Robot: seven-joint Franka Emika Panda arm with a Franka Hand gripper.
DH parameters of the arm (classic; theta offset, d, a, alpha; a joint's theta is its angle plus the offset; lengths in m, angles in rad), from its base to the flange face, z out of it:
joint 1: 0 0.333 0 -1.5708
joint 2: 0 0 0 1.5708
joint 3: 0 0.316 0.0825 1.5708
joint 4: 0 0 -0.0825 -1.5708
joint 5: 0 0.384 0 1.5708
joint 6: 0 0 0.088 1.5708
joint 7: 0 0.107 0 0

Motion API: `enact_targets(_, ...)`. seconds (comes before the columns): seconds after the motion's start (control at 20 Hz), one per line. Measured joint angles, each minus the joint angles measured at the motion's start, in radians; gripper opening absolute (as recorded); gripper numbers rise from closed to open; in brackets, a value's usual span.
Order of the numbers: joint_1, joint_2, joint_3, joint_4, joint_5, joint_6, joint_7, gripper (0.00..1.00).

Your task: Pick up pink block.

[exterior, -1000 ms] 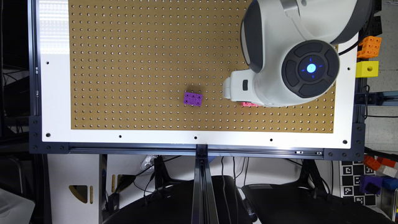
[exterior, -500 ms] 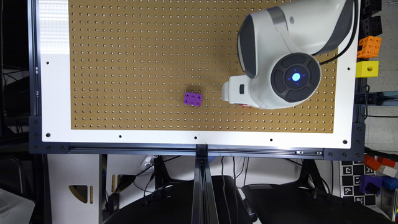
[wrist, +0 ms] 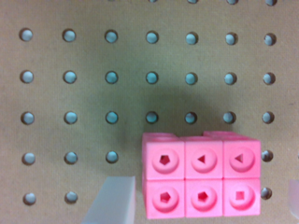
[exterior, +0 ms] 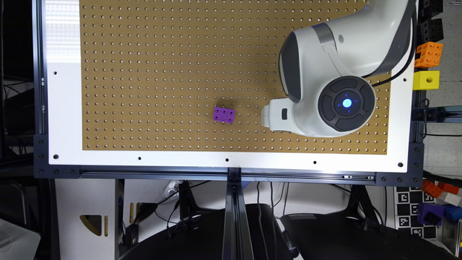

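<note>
In the wrist view the pink block (wrist: 201, 177) lies flat on the brown pegboard (wrist: 93, 93), its 2x3 face of round holes turned toward the camera. My gripper (wrist: 203, 203) is open and straddles the block. One pale finger (wrist: 112, 203) stands close beside one short end; the other finger (wrist: 294, 196) shows only as a sliver past the opposite end. Neither finger touches the block. In the exterior view the gripper (exterior: 275, 116) is the white part at the end of the arm, and the arm hides the pink block.
A purple brick (exterior: 224, 115) of the same shape lies on the pegboard (exterior: 162, 72), a short way toward the exterior view's left of the gripper. Orange (exterior: 428, 54) and yellow (exterior: 426, 79) cubes sit off the board at the exterior view's right edge.
The arm has shifted slightly toward the exterior view's bottom edge, over the pink block. A pink sliver seen beside the gripper a second ago is now covered. The purple brick has not moved.
</note>
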Motion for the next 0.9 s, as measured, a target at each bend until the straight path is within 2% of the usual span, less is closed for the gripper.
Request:
enact_targets(0.3,0.0,0.047,0.0,0.03,-0.0005,0.007,0.0,1.0)
enact_targets(0.9,0.0,0.053,0.0,0.034,-0.0019,0.006,0.0,1.0)
